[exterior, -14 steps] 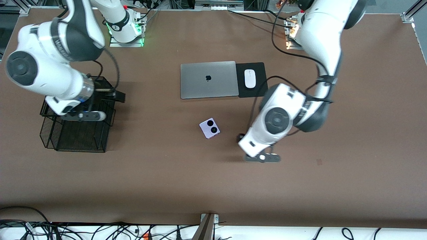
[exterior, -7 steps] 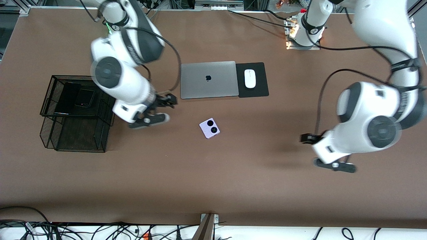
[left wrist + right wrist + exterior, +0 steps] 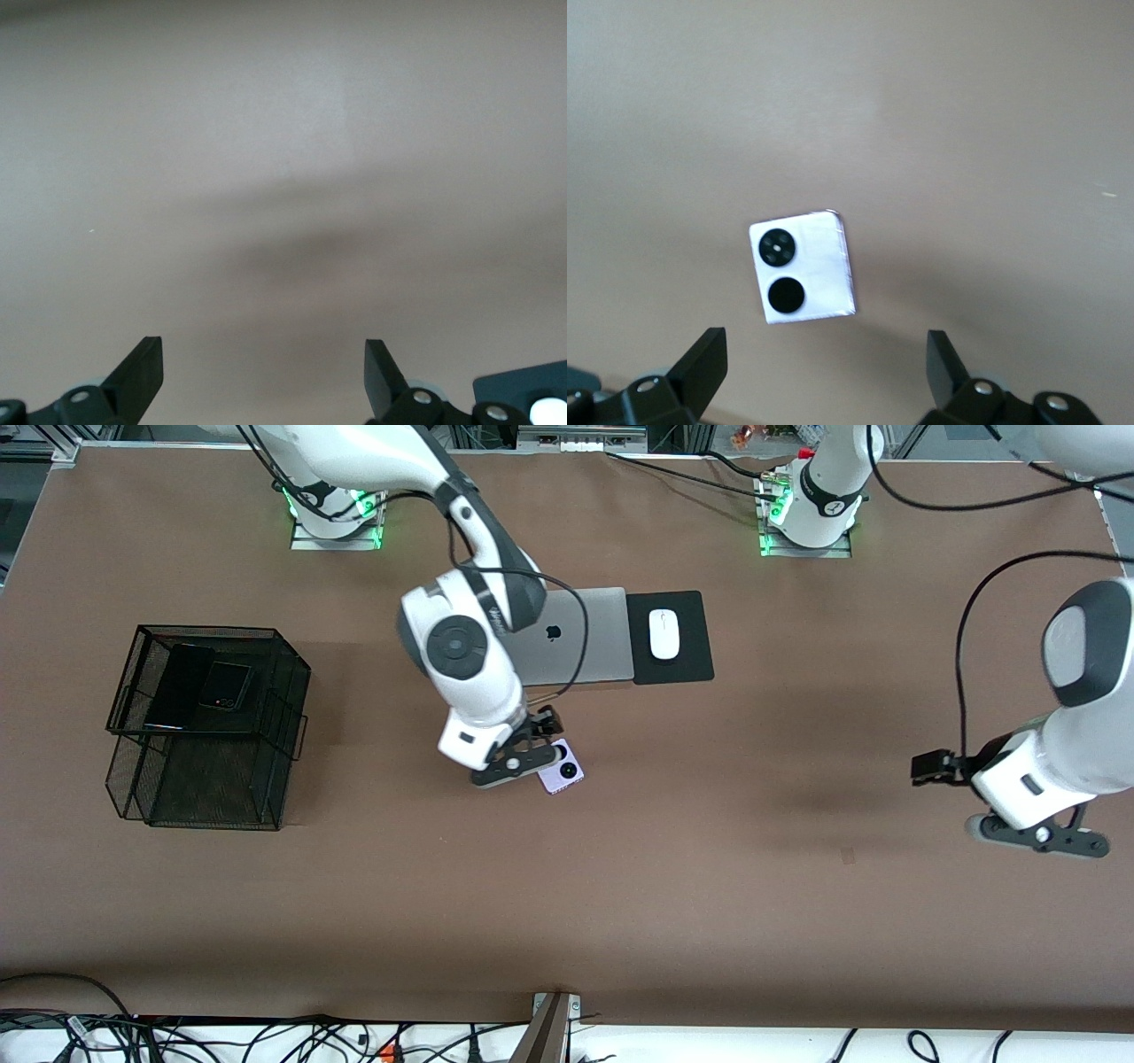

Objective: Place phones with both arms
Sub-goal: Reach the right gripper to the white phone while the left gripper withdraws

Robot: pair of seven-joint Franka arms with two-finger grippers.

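Nearest you, the small square lilac phone with two black lenses [image 3: 560, 769] lies flat on the brown bench [image 3: 567, 903], the only phone not yet put away. Your right gripper [image 3: 524, 755] has swung across from the black wire-mesh tray [image 3: 292, 691] in the last half second and is still moving toward the lilac phone [image 3: 803, 268], well above the bench, fingers spread wide with nothing between them; in the wrist view the phone sits between the fingertips but a little toward one side, so I judge you need a small centring move before lowering.

Your left gripper [image 3: 1036, 834] has pulled away toward the left arm's end of the bench, over bare surface, also spread and empty; that arm is still moving.

Farther off, the long slim black slab phone [image 3: 177, 686] and the small squarish black folded phone [image 3: 227, 685] already rest in the tray's upper tier. Farthest are the silver laptop [image 3: 595, 638] and white mouse [image 3: 664, 633], untouched.
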